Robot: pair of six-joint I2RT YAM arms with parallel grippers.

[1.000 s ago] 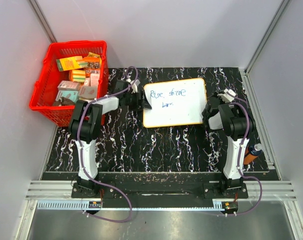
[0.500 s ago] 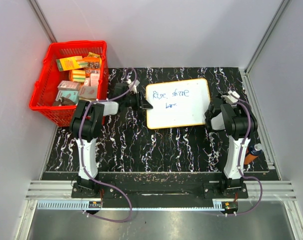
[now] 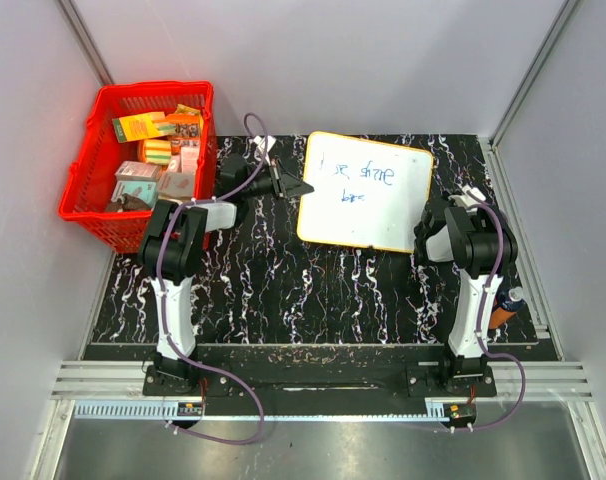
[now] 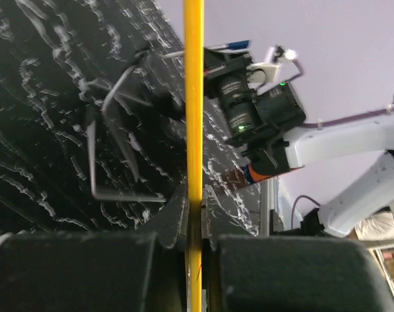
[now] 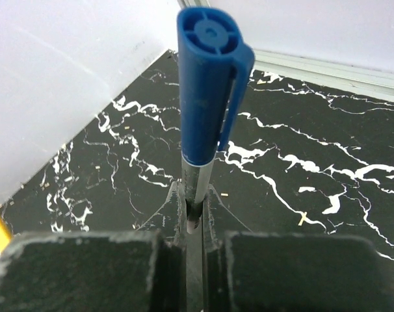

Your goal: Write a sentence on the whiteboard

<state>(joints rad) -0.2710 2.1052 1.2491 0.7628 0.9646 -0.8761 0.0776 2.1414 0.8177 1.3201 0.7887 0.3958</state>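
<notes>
Whiteboard (image 3: 383,222) is held up over the far middle of the black marbled table (image 3: 313,290), turned askew to the table's edges, with its far left corner pointing away and its near right corner close to the right arm. Its sentence (image 3: 361,178) shows as thin blue handwriting in two short lines on the upper half; the first word is faint and the rest is too small to read surely. The left gripper (image 3: 303,188) reaches in from the left and meets the board at the middle of its left edge. In the left wrist view the yellow rim runs as a straight upright line, seen edge-on, passing down between the two black fingers, which are pressed against it from either side, so the jaws pinch the board's rim. The right gripper (image 5: 194,203) stands just right of the board's right edge; whether it touches the board cannot be told. Its jaws are closed on a marker (image 5: 207,84), which stands upright between the fingers with its blue cap and clip uppermost. A red basket (image 3: 83,182) full of small boxes sits at the far left, well apart from the board. An orange item (image 3: 500,308) with a white top lies near the right arm's base side.
</notes>
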